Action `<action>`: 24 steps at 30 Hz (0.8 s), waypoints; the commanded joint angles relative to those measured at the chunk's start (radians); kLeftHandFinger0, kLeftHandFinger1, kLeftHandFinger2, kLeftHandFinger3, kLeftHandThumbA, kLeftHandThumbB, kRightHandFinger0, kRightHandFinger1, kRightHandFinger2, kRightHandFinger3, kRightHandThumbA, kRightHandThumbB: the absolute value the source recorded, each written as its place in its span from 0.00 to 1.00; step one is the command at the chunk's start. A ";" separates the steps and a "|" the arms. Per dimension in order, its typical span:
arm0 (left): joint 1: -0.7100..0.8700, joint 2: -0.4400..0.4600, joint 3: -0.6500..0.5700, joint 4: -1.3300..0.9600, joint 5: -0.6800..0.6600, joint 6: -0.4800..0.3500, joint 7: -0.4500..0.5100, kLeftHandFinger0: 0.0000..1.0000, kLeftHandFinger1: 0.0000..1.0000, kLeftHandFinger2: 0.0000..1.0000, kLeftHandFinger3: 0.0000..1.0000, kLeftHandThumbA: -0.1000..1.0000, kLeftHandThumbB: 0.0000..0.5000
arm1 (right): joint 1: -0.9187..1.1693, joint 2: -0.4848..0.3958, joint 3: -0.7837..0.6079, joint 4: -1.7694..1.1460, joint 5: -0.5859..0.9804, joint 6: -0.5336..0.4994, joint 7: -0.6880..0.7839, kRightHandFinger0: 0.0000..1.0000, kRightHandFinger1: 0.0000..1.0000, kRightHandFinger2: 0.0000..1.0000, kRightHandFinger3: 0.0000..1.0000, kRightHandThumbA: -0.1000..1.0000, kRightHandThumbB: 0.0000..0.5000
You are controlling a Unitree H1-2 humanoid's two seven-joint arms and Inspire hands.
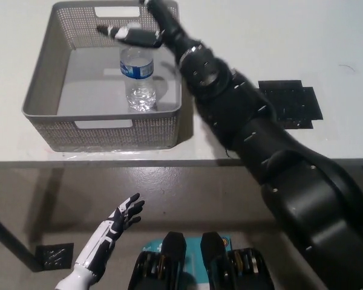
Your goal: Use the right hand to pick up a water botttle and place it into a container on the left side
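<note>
1. I see the water bottle standing upright inside the grey perforated container, on its floor, toward the right half and nearer the front wall than the back.
2. The bottle is clear, with a blue label band around its upper body; its cap end is partly covered by my right robot hand.
3. My right robot hand sits above the top of the bottle, over the container's back right area. Its fingers are spread apart, one pointing left across the container, and they are not closed on the bottle. I cannot tell whether any fingertip touches the cap.
4. The black right arm runs from the bottom right of the view, up across the white surface and over the container's right wall.
5. The container stands on the left part of the surface, its front wall with a handle slot close to the surface's front edge.
6. A black patch lies flat on the surface to the right of the arm, well apart from the container.
7. My left robot hand rests low at the lower left, below the surface's edge, fingers apart and holding nothing.
</note>
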 commanded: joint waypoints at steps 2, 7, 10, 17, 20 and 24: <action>-0.007 0.030 0.002 -0.026 -0.001 -0.007 -0.015 1.00 1.00 1.00 1.00 1.00 0.44 | 0.064 -0.111 -0.060 -0.428 0.038 0.008 0.059 1.00 1.00 1.00 1.00 1.00 0.99; -0.003 0.026 0.003 -0.016 -0.005 -0.017 -0.014 1.00 1.00 1.00 1.00 1.00 0.43 | 0.271 -0.202 -0.130 -1.017 0.089 0.180 0.091 1.00 1.00 1.00 1.00 1.00 0.95; -0.011 0.025 0.003 0.001 0.000 -0.034 -0.010 1.00 1.00 1.00 1.00 1.00 0.41 | 0.402 -0.234 -0.177 -1.271 0.170 0.216 0.106 1.00 1.00 1.00 1.00 1.00 0.98; -0.006 0.030 0.008 0.005 -0.019 -0.031 -0.017 1.00 1.00 1.00 1.00 1.00 0.38 | 0.813 -0.328 -0.169 -1.560 0.137 0.138 0.142 1.00 1.00 1.00 1.00 1.00 0.81; -0.012 0.033 0.015 0.006 -0.020 -0.031 -0.011 1.00 1.00 1.00 1.00 1.00 0.37 | 0.956 -0.347 -0.167 -1.543 0.150 0.079 0.144 1.00 1.00 1.00 1.00 1.00 0.77; -0.013 0.029 0.017 0.017 -0.017 -0.031 -0.003 1.00 1.00 1.00 1.00 1.00 0.37 | 1.103 -0.330 -0.161 -1.477 0.187 0.040 0.132 1.00 1.00 1.00 1.00 1.00 0.75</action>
